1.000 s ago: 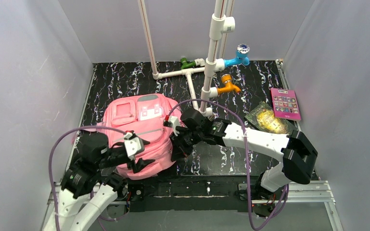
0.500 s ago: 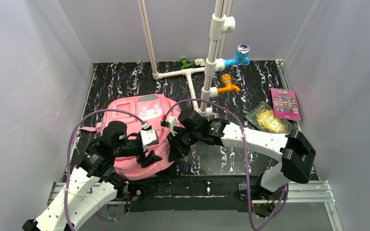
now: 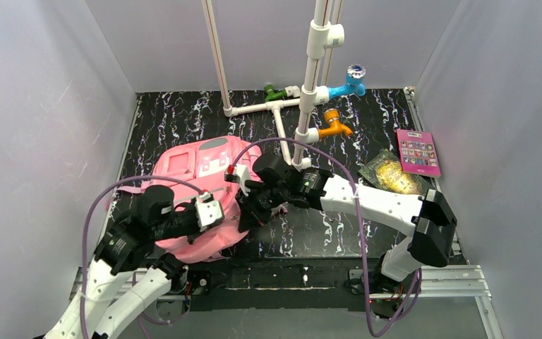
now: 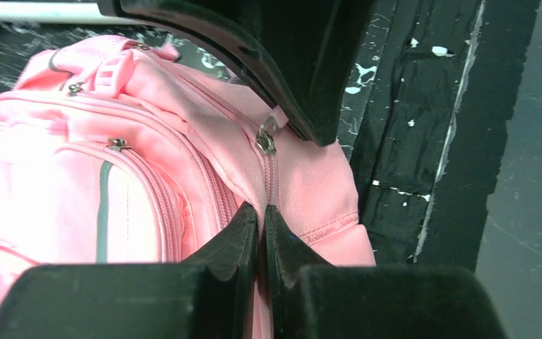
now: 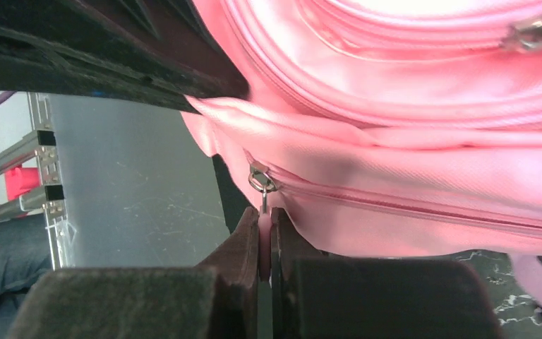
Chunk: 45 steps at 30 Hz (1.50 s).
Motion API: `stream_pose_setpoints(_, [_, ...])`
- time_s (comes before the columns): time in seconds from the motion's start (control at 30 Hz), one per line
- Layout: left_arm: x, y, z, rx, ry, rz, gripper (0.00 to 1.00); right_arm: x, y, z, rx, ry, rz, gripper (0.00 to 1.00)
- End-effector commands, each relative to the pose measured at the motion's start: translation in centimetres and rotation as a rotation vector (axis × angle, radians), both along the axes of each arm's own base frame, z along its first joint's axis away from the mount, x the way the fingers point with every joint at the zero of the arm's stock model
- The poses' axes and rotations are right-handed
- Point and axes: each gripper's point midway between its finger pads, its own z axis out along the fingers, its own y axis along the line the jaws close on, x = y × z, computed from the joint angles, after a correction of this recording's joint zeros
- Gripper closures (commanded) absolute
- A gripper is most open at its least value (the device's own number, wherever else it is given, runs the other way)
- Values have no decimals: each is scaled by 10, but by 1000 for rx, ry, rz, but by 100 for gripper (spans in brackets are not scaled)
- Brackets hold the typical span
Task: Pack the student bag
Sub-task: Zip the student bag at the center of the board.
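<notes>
The student bag (image 3: 183,166) lies at the near left of the tabletop (image 3: 183,113), with its front pockets facing up. The left gripper (image 4: 261,215) is at the bag's near right corner. Its jaws are closed with the tips on the zip seam, and I cannot tell if cloth is between them. Just beside it, the right gripper (image 5: 265,219) has its jaws closed on the zip pull (image 5: 262,185) at the bag's right edge. Farther back stand white pipes (image 3: 312,70). At the far right lie a golden packet (image 3: 392,175) and a pink book (image 3: 418,152).
</notes>
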Motion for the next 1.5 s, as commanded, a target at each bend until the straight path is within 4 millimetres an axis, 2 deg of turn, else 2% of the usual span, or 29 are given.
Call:
stream_pose_setpoints(0.0, [-29,49,8,129,-105,33,100,12,-16,29,15,-126,34,99])
stream_pose_setpoints(0.17, [-53,76,4,198,-143,26,100,32,-47,16,-36,-163,-18,99])
stream_pose_setpoints(0.33, [-65,85,7,193,-177,21,100,49,-69,3,-57,-160,-80,99])
stream_pose_setpoints(0.57, [-67,99,8,248,-200,41,100,70,-90,-35,-161,-177,-149,99])
stream_pose_setpoints(0.67, [-65,101,10,250,-214,47,100,75,-97,-46,-190,-186,-175,99])
stream_pose_setpoints(0.8, [-64,101,9,255,-213,54,100,90,-108,-54,-244,-231,-271,99])
stream_pose_setpoints(0.83, [-64,101,9,252,-210,54,100,91,-106,-52,-233,-225,-281,95])
stream_pose_setpoints(0.9, [-62,96,10,225,-189,69,100,85,-98,-43,-198,-180,-284,70])
stream_pose_setpoints(1.07, [-57,63,13,75,-45,96,100,63,-71,-17,-69,-123,-317,37])
stream_pose_setpoints(1.13, [-57,48,12,41,-8,39,100,62,-68,-13,-39,-98,-384,33])
stream_pose_setpoints(1.2, [-52,41,12,43,15,27,100,54,-62,-8,11,-60,-442,32])
stream_pose_setpoints(1.33, [-49,21,19,-9,24,-57,100,40,-51,21,172,-35,-553,31])
stream_pose_setpoints(1.37, [-47,16,20,-18,34,-72,100,45,-53,28,206,-38,-608,31])
stream_pose_setpoints(1.4, [-47,13,20,-22,46,-83,100,73,-67,32,229,-47,-718,31])
stream_pose_setpoints(1.43, [-46,9,13,-8,80,-100,100,58,-68,38,242,-71,-723,30])
stream_pose_setpoints(1.47, [-50,11,12,-8,68,-111,100,63,-73,40,237,-95,-751,31])
